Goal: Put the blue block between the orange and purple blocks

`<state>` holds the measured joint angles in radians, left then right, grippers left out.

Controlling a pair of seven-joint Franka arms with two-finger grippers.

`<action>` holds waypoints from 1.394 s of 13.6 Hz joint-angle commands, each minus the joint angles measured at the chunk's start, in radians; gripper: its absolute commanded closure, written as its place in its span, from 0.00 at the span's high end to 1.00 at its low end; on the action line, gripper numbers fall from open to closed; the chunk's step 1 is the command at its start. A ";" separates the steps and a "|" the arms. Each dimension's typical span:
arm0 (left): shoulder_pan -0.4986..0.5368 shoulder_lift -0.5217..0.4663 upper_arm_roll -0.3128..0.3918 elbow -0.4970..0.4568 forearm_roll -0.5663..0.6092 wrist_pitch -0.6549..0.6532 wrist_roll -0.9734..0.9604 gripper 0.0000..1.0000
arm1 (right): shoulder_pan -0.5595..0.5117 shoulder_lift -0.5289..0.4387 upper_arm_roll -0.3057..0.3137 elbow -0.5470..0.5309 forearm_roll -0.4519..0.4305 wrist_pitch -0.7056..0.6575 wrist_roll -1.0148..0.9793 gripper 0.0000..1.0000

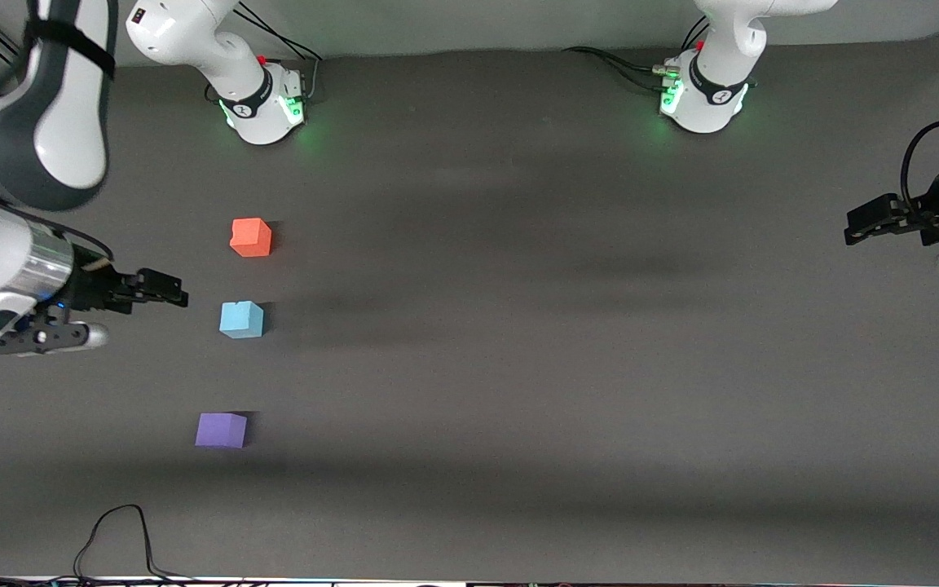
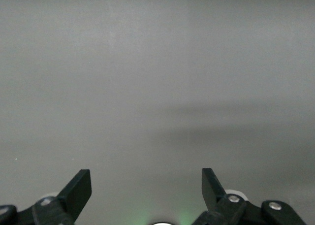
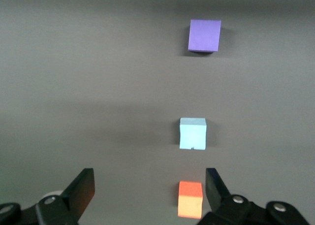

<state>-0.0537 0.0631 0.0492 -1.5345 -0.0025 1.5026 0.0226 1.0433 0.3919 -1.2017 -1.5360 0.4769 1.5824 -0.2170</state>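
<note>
Blue block (image 1: 241, 319) sits between orange block (image 1: 250, 237) and purple block (image 1: 221, 430), beside the right gripper's (image 1: 172, 289) spread, empty jaws.

The right gripper (image 1: 180, 292) is held aloft at the right arm's end of the worktop, jaws spread and empty. The left gripper (image 1: 853, 227) is parked at the left arm's end, jaws likewise spread.

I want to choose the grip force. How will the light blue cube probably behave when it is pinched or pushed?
The small light blue matte foam-like cube probably weighs little and may give slightly under pressure. Its flat faces suggest it will slide when pushed, not roll. The matte surface should not slip easily between fingers.
</note>
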 commanded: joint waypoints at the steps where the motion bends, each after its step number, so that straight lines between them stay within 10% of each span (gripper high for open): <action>1: -0.011 -0.016 0.008 -0.009 0.012 0.007 0.010 1.00 | 0.055 -0.008 -0.018 0.076 -0.027 -0.059 0.057 1.00; 4: -0.012 -0.016 0.008 -0.009 0.012 0.007 0.010 1.00 | 0.028 -0.039 0.034 0.176 -0.075 -0.154 0.126 1.00; 8: -0.011 -0.017 0.008 -0.009 0.012 0.007 0.010 1.00 | -0.182 -0.094 0.261 0.257 -0.113 -0.225 0.137 1.00; 10: -0.011 -0.016 0.008 -0.009 0.012 0.007 0.010 1.00 | -0.326 -0.135 0.470 0.251 -0.209 -0.217 0.159 1.00; 13: -0.011 -0.016 0.008 -0.009 0.012 0.007 0.010 1.00 | -0.555 -0.278 0.779 0.104 -0.320 -0.129 0.194 1.00; 19: -0.011 -0.016 0.008 -0.009 0.012 0.007 0.010 1.00 | -0.839 -0.435 1.057 -0.142 -0.434 0.048 0.192 1.00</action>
<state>-0.0537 0.0631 0.0494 -1.5345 -0.0022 1.5028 0.0226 0.2921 0.0230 -0.2394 -1.5985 0.0843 1.5871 -0.0474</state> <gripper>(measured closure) 0.000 0.000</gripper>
